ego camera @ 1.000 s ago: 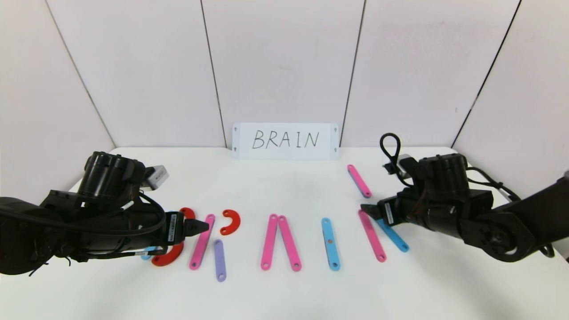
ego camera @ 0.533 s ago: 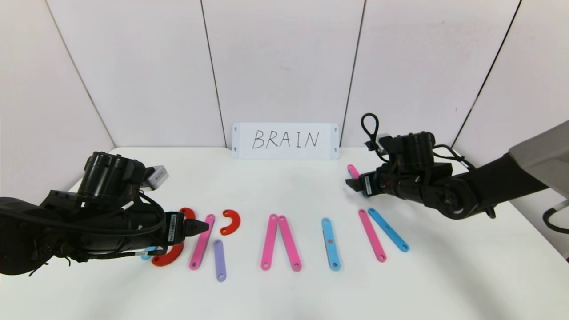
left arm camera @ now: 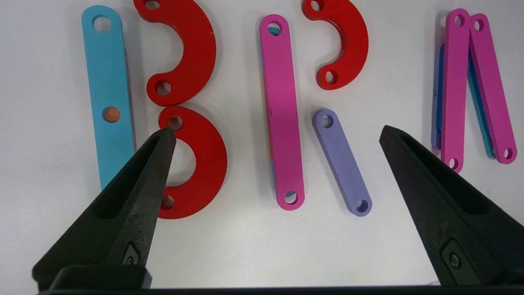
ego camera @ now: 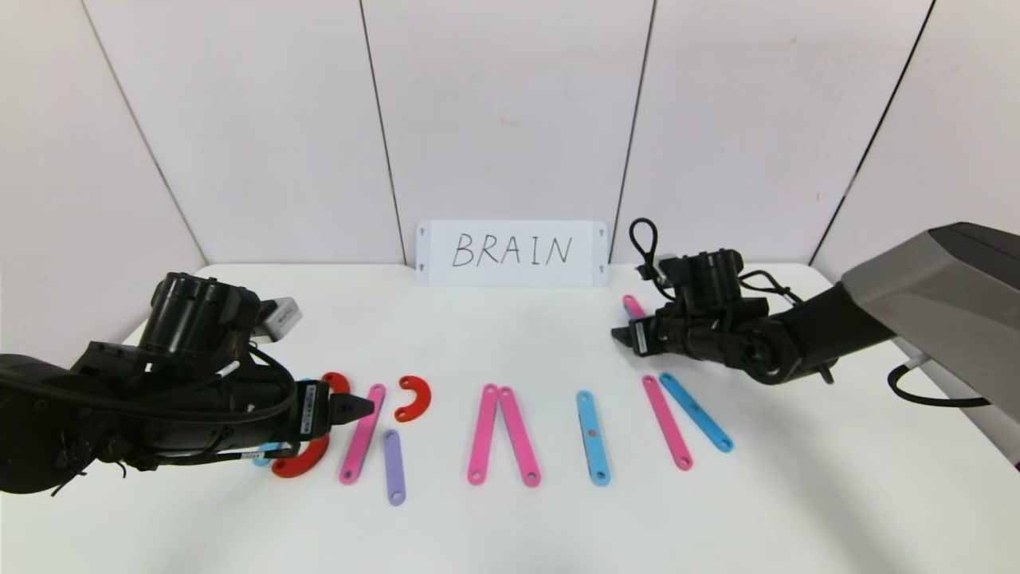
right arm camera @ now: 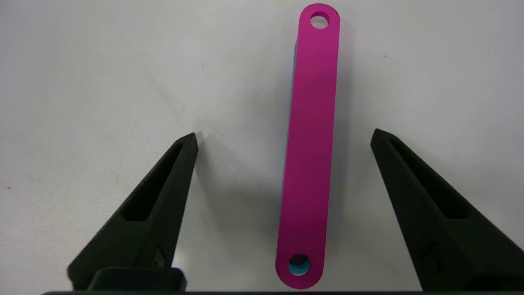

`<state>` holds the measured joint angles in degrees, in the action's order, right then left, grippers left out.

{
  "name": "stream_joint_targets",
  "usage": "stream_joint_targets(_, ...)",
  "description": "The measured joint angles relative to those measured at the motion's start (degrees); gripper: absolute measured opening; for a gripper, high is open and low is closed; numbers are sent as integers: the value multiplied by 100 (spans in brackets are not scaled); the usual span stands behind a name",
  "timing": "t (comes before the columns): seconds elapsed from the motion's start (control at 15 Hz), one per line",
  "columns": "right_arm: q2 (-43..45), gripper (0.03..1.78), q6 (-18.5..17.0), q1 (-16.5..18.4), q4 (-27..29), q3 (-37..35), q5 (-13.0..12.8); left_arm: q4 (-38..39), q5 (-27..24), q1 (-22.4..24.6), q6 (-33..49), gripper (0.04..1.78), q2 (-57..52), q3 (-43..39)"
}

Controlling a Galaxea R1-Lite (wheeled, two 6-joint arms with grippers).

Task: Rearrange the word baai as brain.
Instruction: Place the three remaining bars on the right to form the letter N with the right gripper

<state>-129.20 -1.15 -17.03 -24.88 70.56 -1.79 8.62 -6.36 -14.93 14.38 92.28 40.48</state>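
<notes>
Right wrist view: pink strip (right arm camera: 309, 155) lies flat, holes at ends.

1. R gripper (ego camera: 625, 335) over far pink strip (ego camera: 632, 304), near BRAIN card (ego camera: 511, 253).
2. L gripper (ego camera: 362, 406) low by red curves (ego camera: 414, 397).
3. Pink V (ego camera: 502, 433), blue strip (ego camera: 593, 437) mid-table (ego camera: 510, 526).

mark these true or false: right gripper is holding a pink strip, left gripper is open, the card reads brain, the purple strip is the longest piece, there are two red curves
1. The right gripper holds the pink strip: false, the strip lies on the table between open fingers.
2. The left gripper is open: true.
3. The white card reads BRAIN: true.
4. The purple strip is the longest piece: false, it is shorter than the pink strip beside it.
5. Two red curves: false, three show in the left wrist view.
</notes>
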Motion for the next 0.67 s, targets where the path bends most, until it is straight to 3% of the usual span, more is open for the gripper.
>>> stream_joint_targets(0.4, -24, 39, -43, 11, -9, -11, 0, -2, -2, -6, 0, 174, 0, 0)
stream_joint_targets(0.67, 50, 30, -74, 11, 22, -61, -5, -2, 2, -11, 2, 174, 0, -6)
